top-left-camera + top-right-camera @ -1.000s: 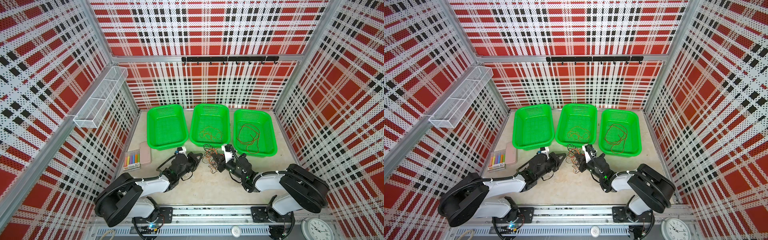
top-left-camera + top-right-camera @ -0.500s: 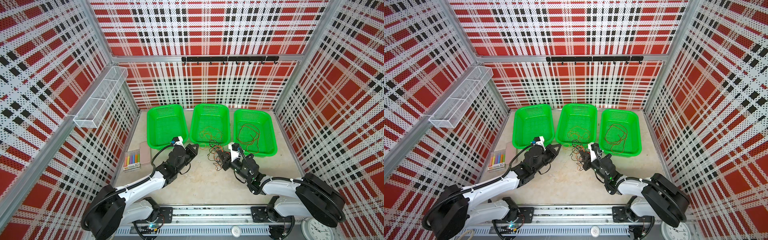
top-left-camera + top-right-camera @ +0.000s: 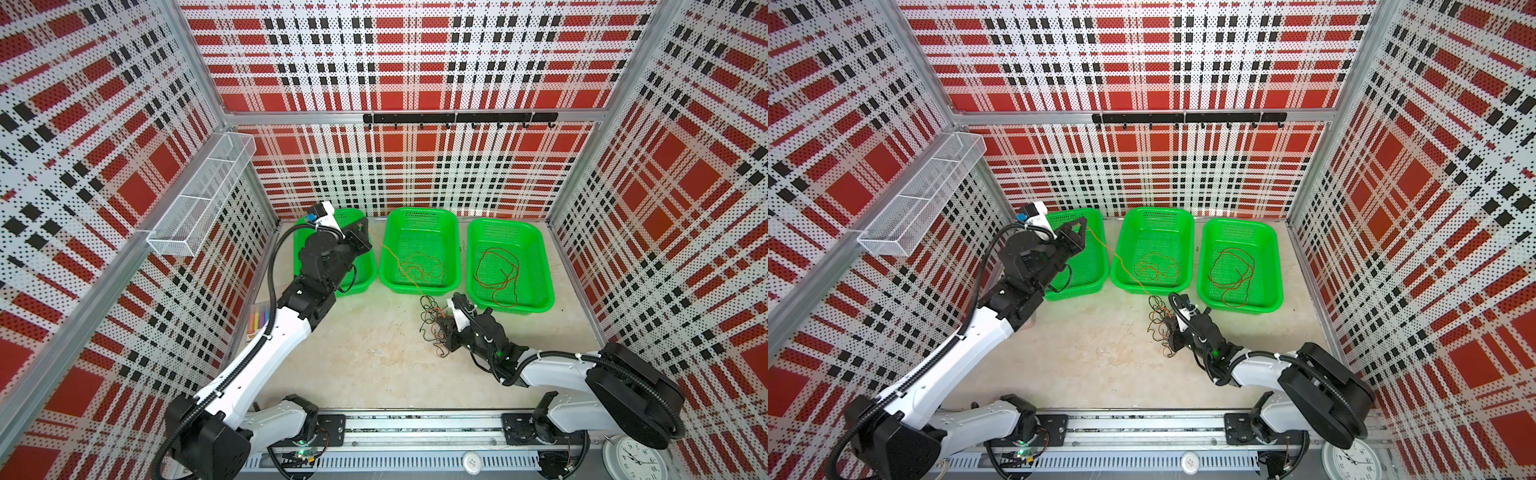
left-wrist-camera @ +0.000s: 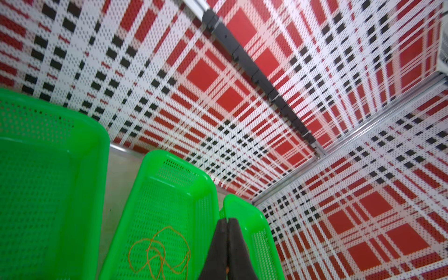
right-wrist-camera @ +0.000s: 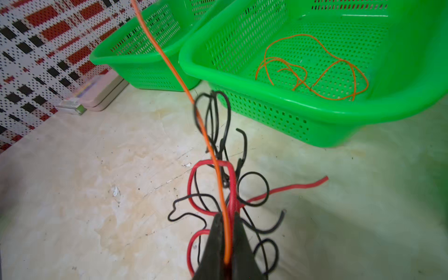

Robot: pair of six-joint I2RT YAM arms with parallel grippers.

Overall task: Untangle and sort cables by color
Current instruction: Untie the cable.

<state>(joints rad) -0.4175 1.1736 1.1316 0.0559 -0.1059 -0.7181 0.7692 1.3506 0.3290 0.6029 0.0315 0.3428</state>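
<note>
**Orange next in line, black not started**

We read the score off the green baskets. In both top views the middle basket [image 3: 422, 211] has loose orange cable [image 3: 419, 268] curled on its floor, and the right basket [image 3: 509, 224] holds a reddish-brown cable [image 3: 498, 270]. The left basket [image 3: 368, 266] looks empty as far as we can see, though the left arm covers a good part of it. So we'd say two colours are under way and black has nothing filed.

What's left sits on the table [image 3: 374, 365]: a small tangle [image 3: 432, 318] just in front of the middle basket. The right wrist view shows mostly black wires [image 5: 211, 121] with a red wire [image 5: 291, 189] looped through them.

The right gripper [image 5: 226, 215] is held low over the table, jaws pinched together on the tangle. An orange strand [image 5: 169, 65] and a red loop run in between its fingers.

The left gripper [image 4: 228, 220] is raised above the left basket with its jaws pressed together. The orange strand runs straight up to its tips, so we take it as gripping that end. The strand is stretched taut between the two grippers and passes over the left side of the middle basket.

Our guess is we're under halfway. The orange one has to slip free and drop in the middle basket, then the red one, then every black one.
</note>
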